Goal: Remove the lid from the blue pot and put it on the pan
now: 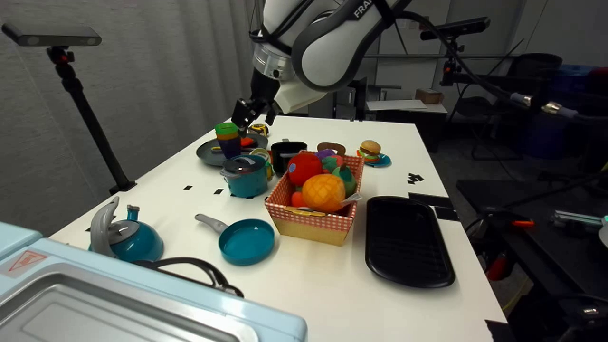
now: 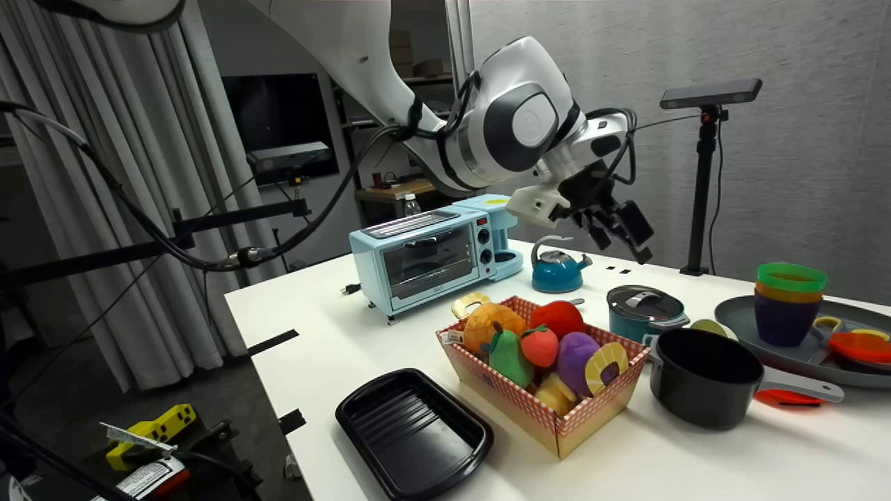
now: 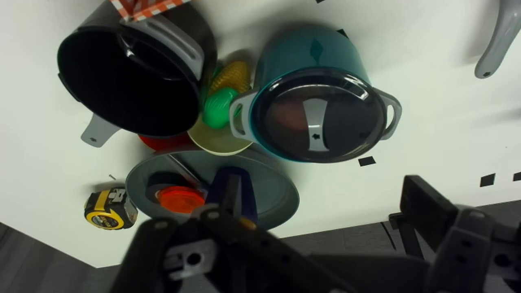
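Observation:
The teal-blue pot (image 1: 247, 184) stands upright on the white table with the dark see-through lid (image 1: 243, 164) on top. Pot (image 2: 626, 327) and lid (image 2: 644, 305) also show in an exterior view. In the wrist view the lid (image 3: 346, 126) has a grey strap handle, and the pot body (image 3: 313, 51) shows two grey side handles. The teal pan (image 1: 247, 241) lies empty on the table. Only its grey handle (image 3: 498, 44) shows in the wrist view. My gripper (image 1: 256, 122) is open and empty, above and apart from the lid; it also shows in the wrist view (image 3: 321, 191).
A red-checked basket (image 2: 508, 390) of toy fruit stands beside the black pot (image 2: 706, 379) and black tray (image 1: 406, 237). A grey dish (image 1: 209, 153) holds stacked cups (image 1: 229, 142). A kettle (image 1: 137, 242) and light-blue toaster oven (image 2: 431, 257) stand at the far end.

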You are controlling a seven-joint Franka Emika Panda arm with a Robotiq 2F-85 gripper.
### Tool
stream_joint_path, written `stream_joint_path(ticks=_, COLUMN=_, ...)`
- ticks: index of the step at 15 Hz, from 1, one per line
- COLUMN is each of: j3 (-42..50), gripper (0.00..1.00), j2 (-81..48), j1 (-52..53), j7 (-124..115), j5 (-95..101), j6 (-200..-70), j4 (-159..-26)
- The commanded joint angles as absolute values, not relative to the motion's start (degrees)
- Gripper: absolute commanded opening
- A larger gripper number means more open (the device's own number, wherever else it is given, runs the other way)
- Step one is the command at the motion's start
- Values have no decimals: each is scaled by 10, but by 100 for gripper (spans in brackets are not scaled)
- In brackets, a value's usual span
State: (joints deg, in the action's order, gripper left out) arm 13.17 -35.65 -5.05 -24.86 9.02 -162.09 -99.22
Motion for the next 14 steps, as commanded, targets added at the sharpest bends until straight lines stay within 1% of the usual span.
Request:
stream_joint_path(ticks=1, j3=147, gripper=100, j2=-359, j1=-37, j7=-231, j5=66, j6=-1622, j4=-990)
stream_joint_path(ticks=4, j3=146, gripper=100, j2=-359, j1=-37, j7=-231, j5=66, j6=-1622, j4=-988)
stream_joint_path(ticks=14, j3=74, gripper=100, j2=-432, j1=-119, j7=-77, j5=11, j6=-1616, j4=-941)
